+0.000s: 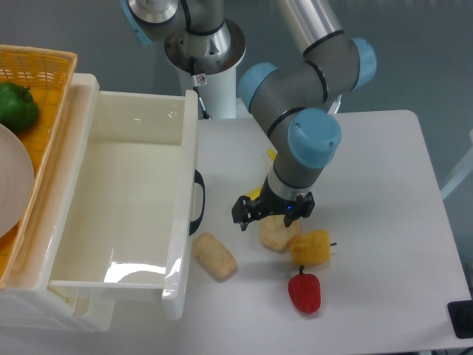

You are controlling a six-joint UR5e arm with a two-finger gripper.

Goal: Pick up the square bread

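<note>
The square bread (215,256) is a pale-tan oblong block lying on the white table, just right of the drawer's front corner. My gripper (272,220) points down and hangs to the right of it, right over the rounder, lumpy bun-like bread (275,234). Its jaws look spread open and hold nothing. The fingertips are partly hidden by the gripper body. The square bread lies apart from the gripper, about a hand's width to its lower left.
A yellow bell pepper (312,248) touches the bun's right side. A red pepper (304,293) lies in front of it. An open white drawer (182,222) with a black handle (199,201) stands at the left. A wicker basket (44,63) holds a green pepper (16,106).
</note>
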